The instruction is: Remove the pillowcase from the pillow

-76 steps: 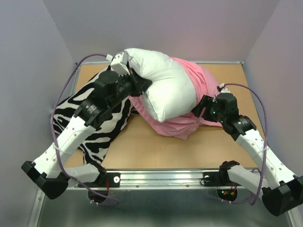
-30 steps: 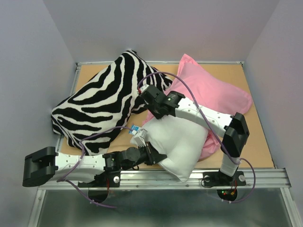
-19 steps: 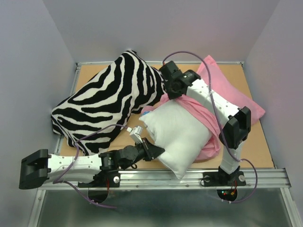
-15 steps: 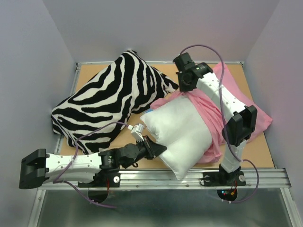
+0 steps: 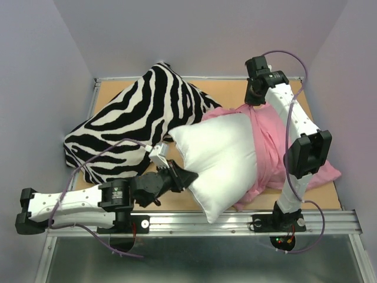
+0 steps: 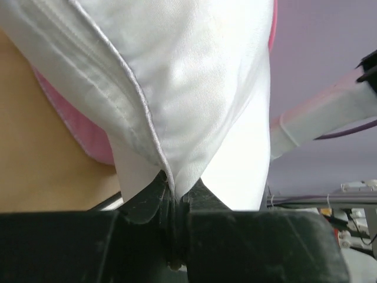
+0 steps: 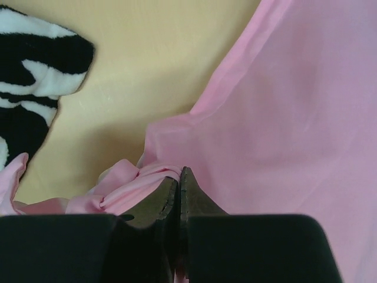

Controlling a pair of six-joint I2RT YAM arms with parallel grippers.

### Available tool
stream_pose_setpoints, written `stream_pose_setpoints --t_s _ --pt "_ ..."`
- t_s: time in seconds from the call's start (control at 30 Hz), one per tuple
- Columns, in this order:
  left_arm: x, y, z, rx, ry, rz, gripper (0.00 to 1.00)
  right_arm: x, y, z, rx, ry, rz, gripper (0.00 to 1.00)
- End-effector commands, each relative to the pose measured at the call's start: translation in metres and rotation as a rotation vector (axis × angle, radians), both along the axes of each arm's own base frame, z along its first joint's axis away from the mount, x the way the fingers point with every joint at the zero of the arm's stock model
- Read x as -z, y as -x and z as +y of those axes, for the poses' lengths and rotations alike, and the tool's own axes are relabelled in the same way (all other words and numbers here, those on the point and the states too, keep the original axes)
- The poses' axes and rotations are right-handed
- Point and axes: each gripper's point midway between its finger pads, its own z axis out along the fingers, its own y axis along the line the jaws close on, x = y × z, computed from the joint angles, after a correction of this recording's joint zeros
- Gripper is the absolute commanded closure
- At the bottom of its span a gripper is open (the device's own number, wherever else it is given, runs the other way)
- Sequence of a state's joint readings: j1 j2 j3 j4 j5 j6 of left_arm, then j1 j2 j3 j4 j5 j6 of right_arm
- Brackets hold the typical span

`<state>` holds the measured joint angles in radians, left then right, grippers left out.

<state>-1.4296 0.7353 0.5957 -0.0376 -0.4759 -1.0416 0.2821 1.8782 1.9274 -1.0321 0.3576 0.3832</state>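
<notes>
The white pillow (image 5: 221, 156) lies mid-table, bare over most of its length, with its far right end still inside the pink pillowcase (image 5: 272, 147). My left gripper (image 5: 187, 177) is shut on the pillow's near left seam edge. In the left wrist view that gripper (image 6: 174, 190) pinches the white piped seam of the pillow (image 6: 194, 76), with the pink pillowcase (image 6: 82, 135) behind it. My right gripper (image 5: 253, 99) is at the back right, shut on a bunched fold of the pillowcase. In the right wrist view that gripper (image 7: 179, 174) has the pink pillowcase (image 7: 283, 106) gathered at its tips.
A black-and-white zebra-striped pillow (image 5: 132, 130) fills the back left of the wooden table (image 5: 297, 97), and its corner (image 7: 32, 59) shows in the right wrist view. Purple walls close in on three sides. A metal rail (image 5: 206, 219) runs along the near edge.
My right gripper has swung back and to the right with the pillowcase, baring more of the white pillow. My left gripper has kept its grip on the pillow's edge.
</notes>
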Motion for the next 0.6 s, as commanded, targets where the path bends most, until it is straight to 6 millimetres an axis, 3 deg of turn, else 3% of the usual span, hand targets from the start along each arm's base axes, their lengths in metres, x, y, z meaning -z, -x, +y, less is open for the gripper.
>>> stream_pose_setpoints --t_s 0.0,0.03,0.17,0.27,0.33,0.37,0.4,0.43,0.53,0.57 --pt "-0.052 -0.019 0.059 -0.131 -0.122 -0.131 1.00 -0.079 -0.053 -0.059 0.204 -0.036 -0.340 1.00" --pt "-0.074 -0.035 0.080 -0.230 -0.140 -0.166 1.00 -0.083 -0.054 -0.062 0.206 -0.052 -0.349 0.99" --pt "-0.127 -0.060 0.115 -0.378 -0.172 -0.281 1.00 -0.089 -0.053 -0.058 0.200 -0.090 -0.363 0.96" --pt "-0.149 -0.084 0.124 -0.446 -0.233 -0.365 1.00 -0.088 -0.053 -0.051 0.185 -0.131 -0.361 0.92" --pt "-0.153 -0.097 0.103 -0.377 -0.272 -0.409 1.00 -0.089 -0.052 -0.039 0.145 -0.187 -0.365 0.86" --pt "-0.157 -0.120 0.114 -0.442 -0.286 -0.412 1.00 -0.089 -0.051 -0.036 0.132 -0.201 -0.367 0.84" --pt "-0.153 -0.131 0.109 -0.431 -0.317 -0.412 1.00 -0.084 -0.049 -0.029 0.100 -0.228 -0.352 0.82" --pt "-0.165 -0.137 0.105 -0.402 -0.290 -0.440 1.00 -0.092 -0.048 -0.026 0.085 -0.242 -0.375 0.80" --pt "-0.179 -0.168 0.127 -0.478 -0.306 -0.454 1.00 -0.094 -0.043 -0.017 0.038 -0.282 -0.376 0.75" --pt "-0.194 -0.172 0.128 -0.467 -0.286 -0.474 1.00 -0.097 -0.040 -0.014 0.021 -0.293 -0.381 0.69"
